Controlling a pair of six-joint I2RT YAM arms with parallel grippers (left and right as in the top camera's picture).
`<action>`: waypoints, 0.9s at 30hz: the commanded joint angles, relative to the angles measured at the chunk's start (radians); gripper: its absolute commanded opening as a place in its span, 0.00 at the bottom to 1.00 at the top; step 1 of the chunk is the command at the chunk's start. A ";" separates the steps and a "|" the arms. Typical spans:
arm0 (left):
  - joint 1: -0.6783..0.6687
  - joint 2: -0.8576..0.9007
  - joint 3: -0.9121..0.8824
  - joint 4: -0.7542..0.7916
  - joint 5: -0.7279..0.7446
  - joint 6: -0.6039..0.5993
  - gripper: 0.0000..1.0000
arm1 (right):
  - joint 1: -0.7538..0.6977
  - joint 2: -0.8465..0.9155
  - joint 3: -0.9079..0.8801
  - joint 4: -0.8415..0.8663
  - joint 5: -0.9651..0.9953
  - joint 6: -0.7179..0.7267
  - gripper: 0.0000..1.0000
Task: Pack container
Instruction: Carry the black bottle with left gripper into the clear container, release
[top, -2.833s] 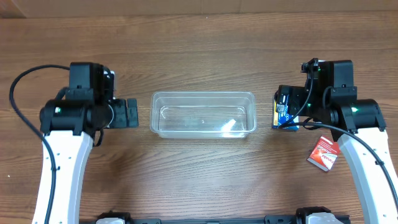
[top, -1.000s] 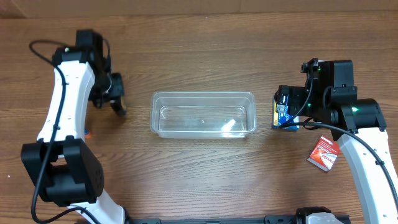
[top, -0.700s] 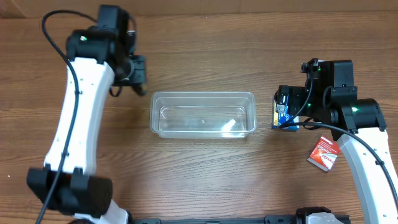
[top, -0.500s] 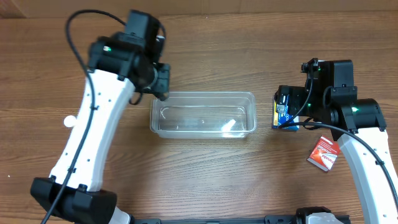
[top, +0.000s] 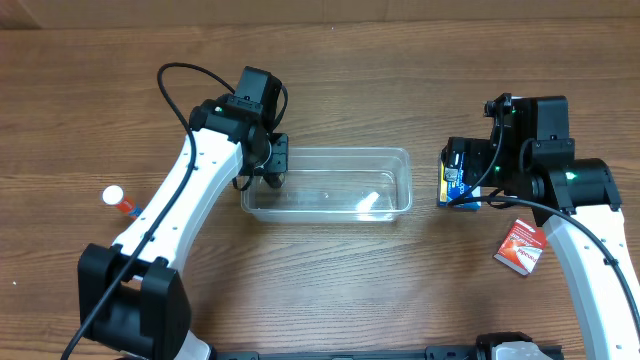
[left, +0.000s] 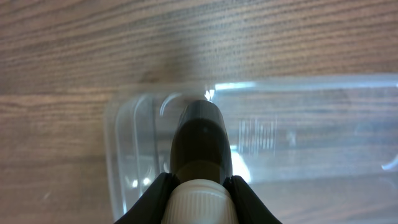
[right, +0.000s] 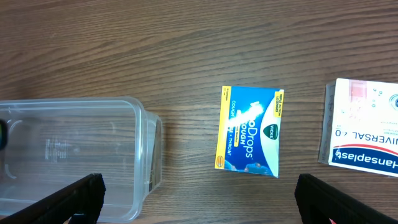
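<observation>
The container (top: 340, 151) is a clear plastic tub in the middle of the table, with nothing visible inside it. Over its left end hangs my left gripper (top: 275, 163), shut on a dark bottle (left: 200, 140) by its white ribbed cap (left: 199, 206). In the left wrist view the bottle's base points down at the container's (left: 311, 124) left corner. My right gripper (top: 462, 175) stands open to the right of the tub, above a blue cough-drop box (right: 250, 130). In the right wrist view its fingers (right: 81, 199) are spread wide, with nothing between them.
A white and red box (top: 520, 247) lies on the table at the right, also seen in the right wrist view (right: 367, 134). A small white-capped item (top: 117, 198) lies on the wood at the left. The container's right end (right: 74, 155) is near the blue box.
My left arm has swung from the left side of the table to over the container's left end, gripper shut. The right arm has not moved.
</observation>
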 joint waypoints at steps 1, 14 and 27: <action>0.002 0.041 -0.006 0.031 -0.023 0.015 0.08 | 0.004 -0.008 0.031 -0.002 -0.003 -0.003 1.00; 0.002 0.093 -0.006 0.015 -0.080 0.015 0.06 | 0.004 -0.008 0.031 -0.002 -0.003 -0.003 1.00; 0.002 0.093 -0.006 0.005 -0.092 0.015 0.70 | 0.004 -0.008 0.031 -0.002 -0.002 -0.003 1.00</action>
